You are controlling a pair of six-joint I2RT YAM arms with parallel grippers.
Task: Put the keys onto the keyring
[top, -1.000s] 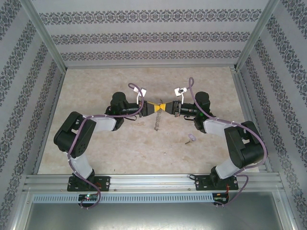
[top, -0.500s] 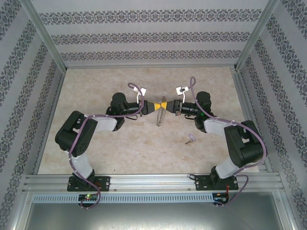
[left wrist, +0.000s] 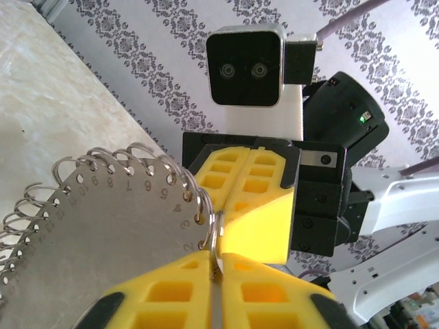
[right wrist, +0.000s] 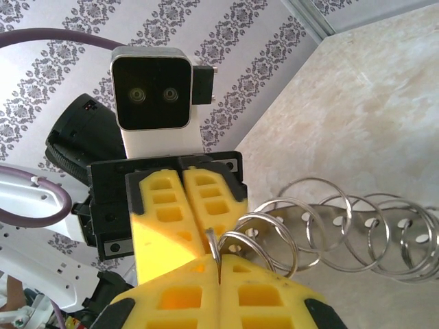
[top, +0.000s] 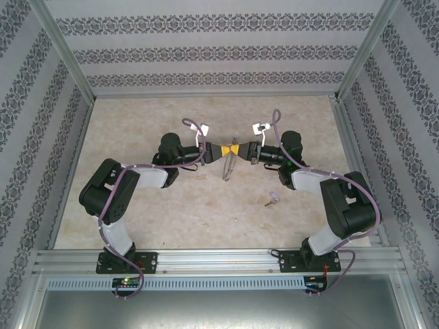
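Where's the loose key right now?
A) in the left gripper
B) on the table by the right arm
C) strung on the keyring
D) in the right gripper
B: the key lies on the table beside the right arm, apart from the keyring, which the left gripper and right gripper both pinch.

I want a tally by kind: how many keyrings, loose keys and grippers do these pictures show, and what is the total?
keyring: 1
loose key: 1
grippers: 2 (left gripper, right gripper)
Total: 4
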